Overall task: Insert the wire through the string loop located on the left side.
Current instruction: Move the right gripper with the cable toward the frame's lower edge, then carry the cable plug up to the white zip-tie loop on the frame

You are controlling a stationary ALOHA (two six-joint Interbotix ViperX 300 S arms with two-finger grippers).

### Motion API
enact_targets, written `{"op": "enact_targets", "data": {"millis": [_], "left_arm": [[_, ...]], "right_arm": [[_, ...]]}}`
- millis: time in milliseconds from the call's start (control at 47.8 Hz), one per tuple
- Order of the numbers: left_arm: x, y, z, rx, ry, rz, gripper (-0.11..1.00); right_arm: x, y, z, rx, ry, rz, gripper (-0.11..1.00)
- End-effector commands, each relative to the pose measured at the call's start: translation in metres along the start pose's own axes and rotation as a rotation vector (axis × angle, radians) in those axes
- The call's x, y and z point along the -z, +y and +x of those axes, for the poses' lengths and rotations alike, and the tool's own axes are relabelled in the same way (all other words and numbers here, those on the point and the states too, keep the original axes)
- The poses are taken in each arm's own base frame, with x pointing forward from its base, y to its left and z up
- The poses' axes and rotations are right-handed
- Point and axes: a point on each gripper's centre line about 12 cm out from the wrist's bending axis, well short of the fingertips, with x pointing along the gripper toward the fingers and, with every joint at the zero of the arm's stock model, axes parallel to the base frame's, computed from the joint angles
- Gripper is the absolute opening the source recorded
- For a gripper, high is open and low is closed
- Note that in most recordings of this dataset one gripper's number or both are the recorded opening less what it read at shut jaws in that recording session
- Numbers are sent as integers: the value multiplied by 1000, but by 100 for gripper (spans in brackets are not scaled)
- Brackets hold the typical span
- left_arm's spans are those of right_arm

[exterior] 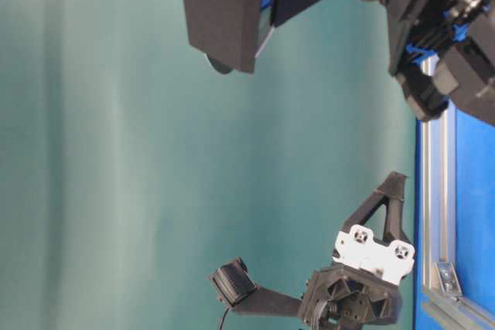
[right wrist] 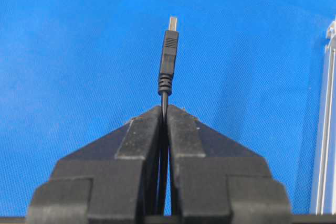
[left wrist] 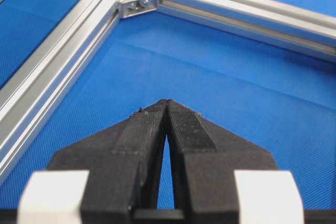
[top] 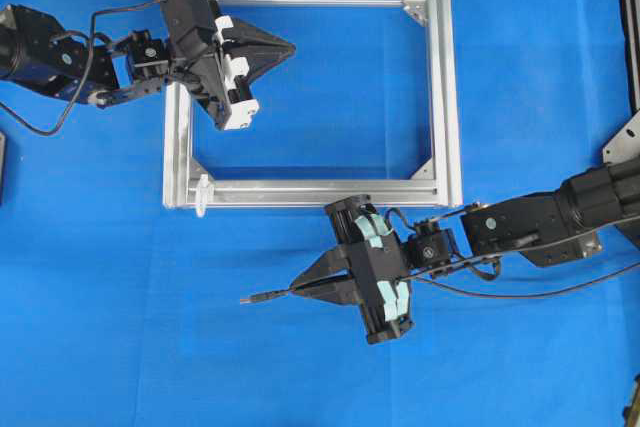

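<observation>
The right gripper point(top: 298, 290) has its jaws closed on the wire point(right wrist: 169, 51), plug projecting ahead of them. The string loop point(top: 202, 193) lies beyond, at the frame point(top: 440, 87) corner. The left gripper point(top: 290, 47) is pinched empty. Next: align plug with loop.

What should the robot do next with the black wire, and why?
Probably carry it toward the string loop. The right gripper is shut on the wire, whose plug points left, but the loop sits apart, at the frame's near-left corner.
</observation>
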Motion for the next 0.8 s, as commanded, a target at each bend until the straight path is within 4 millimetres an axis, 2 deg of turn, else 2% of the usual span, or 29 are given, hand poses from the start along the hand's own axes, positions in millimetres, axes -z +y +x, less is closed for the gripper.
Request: {"op": "enact_targets", "data": {"millis": [0,335,775], "left_arm": [[-15,-2,-2,7,-44,0,0],[-15,-2,-2,7,-44,-1,0],[-14,-2,-3,7,-41,-1,0]], "right_arm": [[-17,0,-4,-2,-46,0,0],[-18,-14,-5,28,-54,10,0],[-25,-73,-12,158,-75,33,0]]}}
